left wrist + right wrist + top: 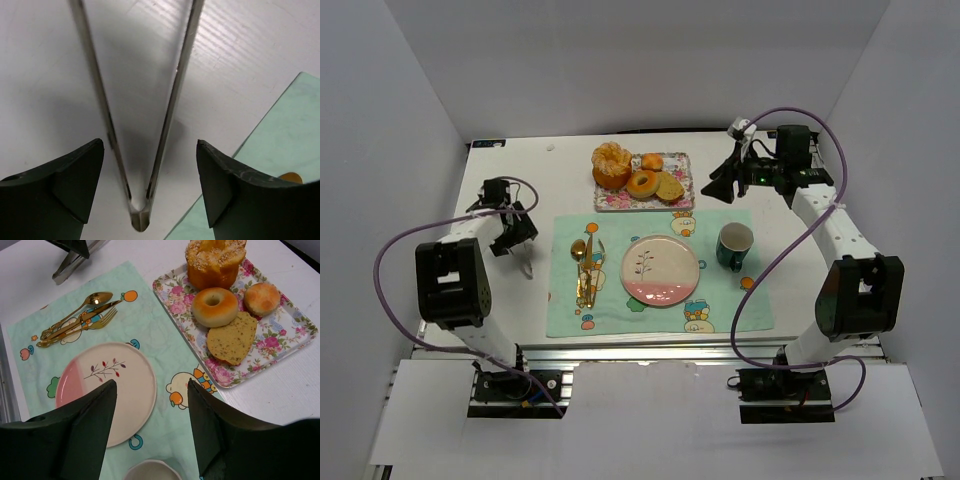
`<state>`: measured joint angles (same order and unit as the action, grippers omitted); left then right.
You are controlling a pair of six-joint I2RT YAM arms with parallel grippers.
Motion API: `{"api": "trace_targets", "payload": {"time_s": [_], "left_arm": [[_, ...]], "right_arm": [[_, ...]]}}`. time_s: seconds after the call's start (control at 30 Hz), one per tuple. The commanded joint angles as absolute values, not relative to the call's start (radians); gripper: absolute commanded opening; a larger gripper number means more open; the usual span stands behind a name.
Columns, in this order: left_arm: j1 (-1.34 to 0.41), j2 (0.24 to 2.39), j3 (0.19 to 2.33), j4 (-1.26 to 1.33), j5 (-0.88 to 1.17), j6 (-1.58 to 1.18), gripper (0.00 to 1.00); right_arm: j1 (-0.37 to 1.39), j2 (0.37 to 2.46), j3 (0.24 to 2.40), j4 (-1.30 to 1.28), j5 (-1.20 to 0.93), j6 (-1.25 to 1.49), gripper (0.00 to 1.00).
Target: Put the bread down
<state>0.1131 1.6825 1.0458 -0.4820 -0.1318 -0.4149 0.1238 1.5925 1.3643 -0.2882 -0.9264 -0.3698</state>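
Observation:
The bread (611, 165), a tall golden bun with a lobed pale top, stands at the left end of a floral tray (682, 160) at the back of the table. The right wrist view shows the bread (215, 262) at the far end of the tray (295, 315). My right gripper (715, 188) hovers open and empty off the tray's right end; in its own view the right gripper (151, 382) hangs above the placemat. My left gripper (515, 235) is open at the left over metal tongs (172, 100). Its fingers (75, 175) straddle the tongs' hinge end without touching.
A ring donut (215, 306), a small roll (262, 297) and a flat slice (232, 337) share the tray. On the green placemat (720, 300) lie a pink-and-white plate (660, 270), gold cutlery (584, 270) and a green mug (734, 246).

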Motion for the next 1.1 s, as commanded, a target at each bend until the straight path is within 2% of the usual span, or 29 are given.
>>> {"api": "trace_targets", "payload": {"time_s": [0.0, 0.17, 0.37, 0.4, 0.5, 0.57, 0.63, 0.67, 0.8, 1.0, 1.07], "left_arm": [[0.084, 1.738, 1.124, -0.527, -0.193, -0.373, 0.83], [0.061, 1.792, 1.149, -0.595, -0.279, -0.367, 0.81], [0.061, 1.778, 1.068, -0.504, -0.236, -0.359, 0.76], [0.063, 1.785, 1.043, -0.485, -0.201, -0.360, 0.67], [0.066, 1.801, 1.013, -0.417, -0.137, -0.382, 0.54], [0.067, 1.804, 0.971, -0.362, -0.114, -0.394, 0.41], [0.069, 1.802, 0.945, -0.339, -0.094, -0.405, 0.33], [0.069, 1.802, 0.939, -0.327, -0.091, -0.403, 0.24], [0.069, 1.764, 0.946, -0.321, -0.081, -0.387, 0.08], [0.019, 1.615, 1.067, -0.367, 0.067, -0.360, 0.09], [-0.061, 1.594, 1.135, -0.391, 0.147, -0.364, 0.12]], "right_arm": [[0.114, 1.580, 1.368, -0.255, -0.945, -0.356, 0.64], [0.095, 1.583, 1.378, -0.245, -0.951, -0.342, 0.64], [0.063, 1.594, 1.381, -0.221, -0.980, -0.287, 0.64], [0.060, 1.597, 1.384, -0.221, -0.980, -0.276, 0.64], [0.049, 1.600, 1.393, -0.221, -0.992, -0.267, 0.64], [0.038, 1.594, 1.394, -0.221, -0.996, -0.265, 0.64], [0.031, 1.588, 1.393, -0.222, -0.997, -0.264, 0.64], [0.028, 1.586, 1.391, -0.222, -1.000, -0.264, 0.64], [0.014, 1.580, 1.382, -0.222, -1.009, -0.259, 0.64], [0.012, 1.578, 1.388, -0.226, -1.015, -0.249, 0.64], [0.011, 1.580, 1.388, -0.221, -1.017, -0.244, 0.64]]}}
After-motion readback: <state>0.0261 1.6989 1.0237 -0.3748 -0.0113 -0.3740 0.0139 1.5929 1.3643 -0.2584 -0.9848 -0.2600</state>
